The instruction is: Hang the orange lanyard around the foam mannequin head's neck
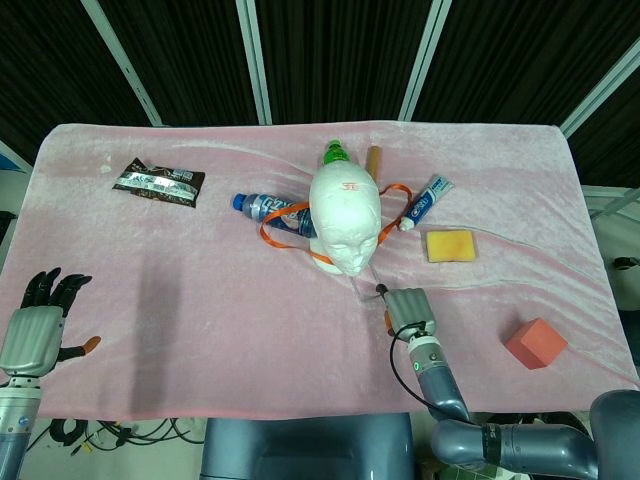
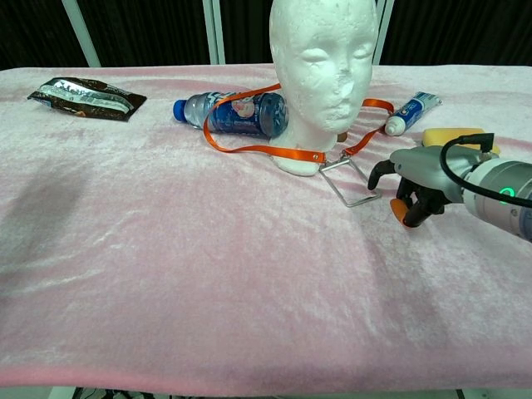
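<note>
**Lanyard looped at the neck, right robot hand beside the badge holder**

Orange lanyard (image 2: 249, 148) lay as a loop around the base of the foam mannequin head (image 2: 322, 75), which stood upright mid-worktop (image 2: 208, 283). The strap rested partly on a lying water bottle (image 2: 235, 113) to one side and ran behind the neck toward the toothpaste tube (image 2: 411, 111) on the other. Its clear badge holder (image 2: 350, 183) lay flat on the cloth in front of the neck, clipped to the strap ends.

Right robot hand (image 2: 416, 179) hovered low just beside the badge holder, fingers curled inward, nothing visibly held. Judgement: placed there to tidy or pick the holder; contact could not be confirmed.

Left robot hand (image 1: 38, 325) sat at the worktop's near edge, well apart, fingers spread, empty; likely parked.

Loop appeared already around the neck, but the right hand was only just reaching for the badge holder.
</note>
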Controlling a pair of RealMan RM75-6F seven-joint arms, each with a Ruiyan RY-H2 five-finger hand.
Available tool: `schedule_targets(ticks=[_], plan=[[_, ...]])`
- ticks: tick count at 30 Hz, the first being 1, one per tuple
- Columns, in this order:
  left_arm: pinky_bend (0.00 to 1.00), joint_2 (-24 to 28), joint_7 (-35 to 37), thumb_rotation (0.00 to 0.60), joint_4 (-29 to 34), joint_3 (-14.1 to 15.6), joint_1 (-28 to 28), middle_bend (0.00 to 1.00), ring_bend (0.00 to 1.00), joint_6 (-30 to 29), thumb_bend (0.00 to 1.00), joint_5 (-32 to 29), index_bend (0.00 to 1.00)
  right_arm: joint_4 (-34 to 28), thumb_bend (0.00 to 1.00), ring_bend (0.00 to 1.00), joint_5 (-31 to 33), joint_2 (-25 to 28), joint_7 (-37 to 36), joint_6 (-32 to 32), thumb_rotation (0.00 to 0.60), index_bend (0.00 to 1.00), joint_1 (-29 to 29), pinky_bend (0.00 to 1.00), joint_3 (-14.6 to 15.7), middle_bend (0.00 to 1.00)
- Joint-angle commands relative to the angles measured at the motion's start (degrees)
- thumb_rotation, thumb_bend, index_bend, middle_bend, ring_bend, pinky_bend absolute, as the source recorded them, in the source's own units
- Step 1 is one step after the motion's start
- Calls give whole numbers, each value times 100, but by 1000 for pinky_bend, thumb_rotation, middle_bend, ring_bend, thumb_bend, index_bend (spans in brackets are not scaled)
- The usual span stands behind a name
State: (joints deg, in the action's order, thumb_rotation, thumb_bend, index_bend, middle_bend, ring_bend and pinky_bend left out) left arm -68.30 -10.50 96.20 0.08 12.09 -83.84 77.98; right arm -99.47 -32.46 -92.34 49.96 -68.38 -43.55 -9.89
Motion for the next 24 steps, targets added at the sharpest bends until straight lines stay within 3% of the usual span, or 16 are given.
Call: schedule_targets(ticks=[1, 24], plan=[[10, -2, 0, 600, -2, -33, -23, 176, 0, -9, 103, 12, 179, 54, 633, 752, 86, -65, 65, -23, 600, 227, -52, 571, -3, 748], [9, -32, -36, 600, 0, -208, -158, 175, 0, 28, 103, 96, 179, -124, 634, 754, 9, -14, 18, -72, 600, 284, -45, 571, 309, 749]])
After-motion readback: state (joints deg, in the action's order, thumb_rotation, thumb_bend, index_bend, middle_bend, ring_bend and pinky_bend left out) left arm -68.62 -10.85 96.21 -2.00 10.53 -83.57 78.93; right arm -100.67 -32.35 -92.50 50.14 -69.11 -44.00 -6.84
